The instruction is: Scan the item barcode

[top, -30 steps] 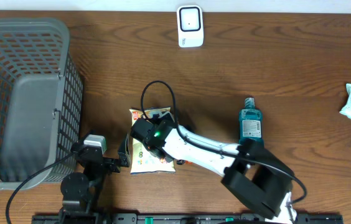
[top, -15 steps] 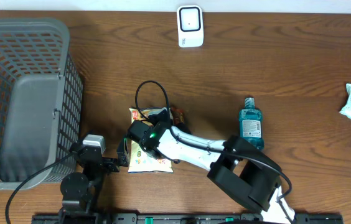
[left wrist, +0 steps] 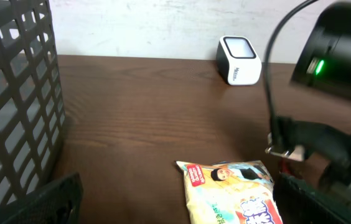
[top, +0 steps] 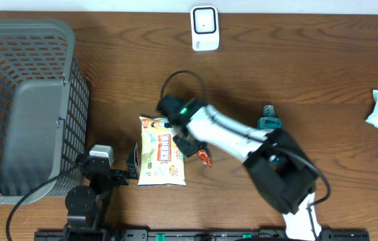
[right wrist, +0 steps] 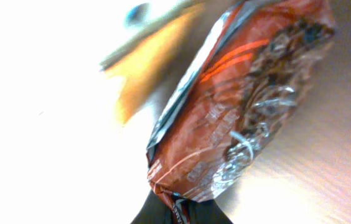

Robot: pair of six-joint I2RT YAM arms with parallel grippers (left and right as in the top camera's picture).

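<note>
**Step in hand: item gripped, scan pending**

Your right gripper (top: 198,151) is clamped shut on the red snack wrapper (right wrist: 250,106), at 3 o'clock of the yellow bag (top: 163,150); left gripper (top: 134,164) gapes wide, empty; next, likely: carry the wrapper toward 12 o'clock, barcode facing the scanner (top: 204,28).

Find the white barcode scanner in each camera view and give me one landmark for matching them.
Overhead: the scanner stands at the top centre of the picture.
Left wrist: the scanner is in the upper part, right of centre.
Right wrist: not in it; a red-brown wrapper fills the frame.
Shared landmark: the yellow snack bag, lying below the scanner in the overhead and left wrist pictures.
</note>
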